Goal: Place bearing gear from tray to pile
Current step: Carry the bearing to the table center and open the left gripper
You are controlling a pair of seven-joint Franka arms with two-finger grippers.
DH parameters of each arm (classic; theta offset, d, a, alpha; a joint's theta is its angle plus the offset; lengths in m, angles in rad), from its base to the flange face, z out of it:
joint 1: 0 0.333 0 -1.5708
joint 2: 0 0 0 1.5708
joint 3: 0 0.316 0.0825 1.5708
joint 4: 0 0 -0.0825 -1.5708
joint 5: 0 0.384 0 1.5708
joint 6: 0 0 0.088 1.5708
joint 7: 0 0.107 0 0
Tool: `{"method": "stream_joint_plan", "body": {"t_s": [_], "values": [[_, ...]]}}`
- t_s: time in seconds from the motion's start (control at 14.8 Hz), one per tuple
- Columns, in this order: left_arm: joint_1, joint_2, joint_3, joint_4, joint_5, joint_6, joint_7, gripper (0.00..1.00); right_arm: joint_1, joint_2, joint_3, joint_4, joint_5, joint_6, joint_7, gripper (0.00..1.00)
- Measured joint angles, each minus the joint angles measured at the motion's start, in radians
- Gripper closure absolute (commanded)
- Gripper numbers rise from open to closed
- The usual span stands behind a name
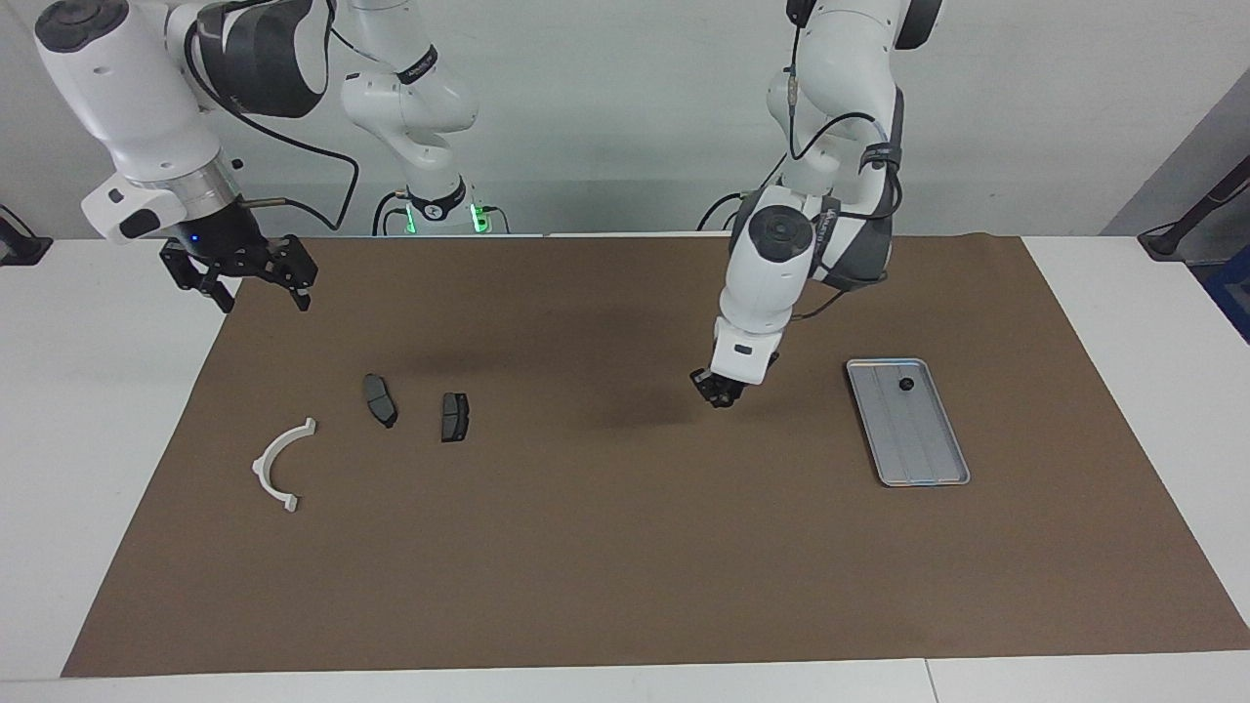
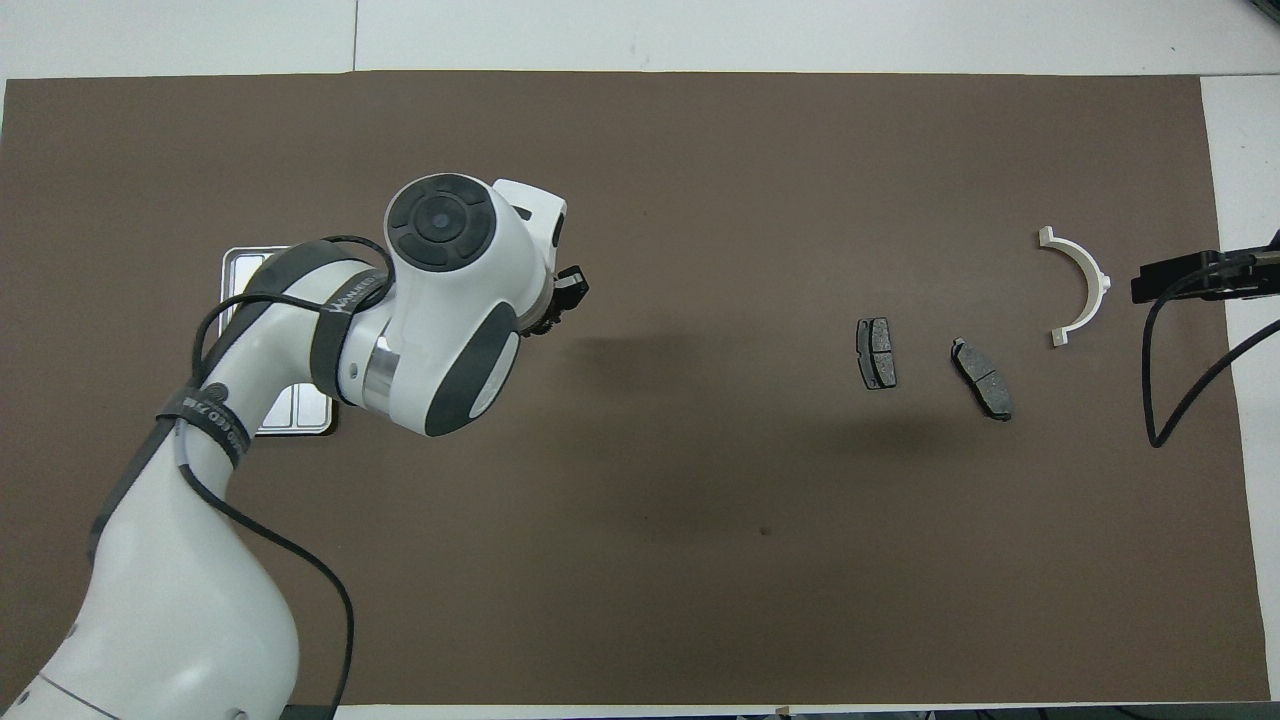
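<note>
The silver-grey tray [image 1: 923,454] lies on the brown mat toward the left arm's end. A small dark round bearing gear [image 1: 905,384] sits in the tray's end nearer to the robots. My left gripper [image 1: 721,396] hangs low over the bare mat beside the tray, on the pile's side. In the overhead view the left gripper [image 2: 567,290] shows, while the arm covers most of the tray [image 2: 245,268] and hides the gear. The pile is a white bracket [image 1: 278,464] [image 2: 1085,290] and two dark pads [image 1: 380,399] [image 1: 455,417]. My right gripper [image 1: 244,278] waits open over the mat's edge.
The brown mat [image 1: 625,566] covers most of the white table. The pads also show in the overhead view [image 2: 876,353] [image 2: 983,378]. The right gripper's tip [image 2: 1185,280] and a hanging cable [image 2: 1160,400] reach in beside the bracket.
</note>
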Motion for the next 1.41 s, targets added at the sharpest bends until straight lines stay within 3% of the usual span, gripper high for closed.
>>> {"method": "stream_joint_plan", "body": {"t_s": [0.27, 0.54, 0.81, 1.08, 1.15, 1.35, 1.41], "values": [[-0.087, 0.085, 0.000, 0.066, -0.002, 0.005, -0.076, 0.75, -0.019, 0.012, 0.000, 0.000, 0.000, 0.012, -0.013, 0.00], [-0.118, 0.127, 0.004, 0.086, -0.027, 0.016, -0.086, 0.75, -0.019, 0.023, 0.000, -0.003, 0.000, 0.030, -0.015, 0.00], [-0.122, 0.216, 0.007, 0.140, -0.032, 0.036, -0.109, 0.75, -0.019, 0.050, 0.000, -0.005, 0.000, 0.054, -0.016, 0.00], [-0.122, 0.226, 0.009, 0.151, -0.032, 0.051, -0.123, 0.71, -0.019, 0.065, 0.001, -0.007, 0.000, 0.057, -0.024, 0.00], [-0.122, 0.226, 0.009, 0.151, -0.032, 0.051, -0.124, 0.59, -0.019, 0.068, 0.001, -0.009, 0.000, 0.057, -0.025, 0.00], [-0.122, 0.227, 0.009, 0.149, -0.032, 0.053, -0.131, 0.07, -0.019, 0.085, 0.002, -0.014, -0.003, 0.070, -0.026, 0.00], [-0.122, 0.228, 0.009, 0.148, -0.032, 0.055, -0.134, 0.00, -0.019, 0.093, 0.002, -0.015, -0.003, 0.080, -0.026, 0.00]]}}
